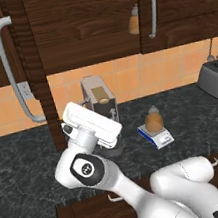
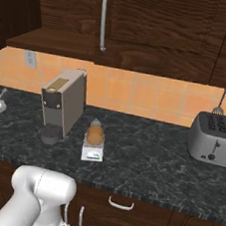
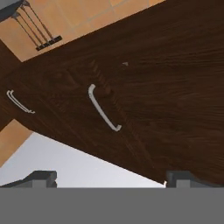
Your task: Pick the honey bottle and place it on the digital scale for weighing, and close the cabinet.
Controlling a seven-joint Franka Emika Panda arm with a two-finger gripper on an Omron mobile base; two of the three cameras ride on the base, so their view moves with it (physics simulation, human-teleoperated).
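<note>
An amber honey bottle [image 2: 95, 135] with pale cone cap is sitting on the white, blue-edged digital scale [image 2: 92, 154]; gripper [image 3: 109, 179] fingers are standing wide apart, empty

1. A grey coffee machine [image 2: 62, 104] stands on the dark speckled counter [image 2: 150, 154], near the orange tiled wall [image 2: 137, 95].
2. A silver toaster [image 2: 216, 139] sits at the counter's right end.
3. At least 3 utensils [image 2: 225, 107] hang on the tiles above the toaster.
4. A wall socket [image 1: 25, 90] is set in the tiles.
5. Low drawers [image 2: 123, 206] with curved handles run below the counter.
</note>
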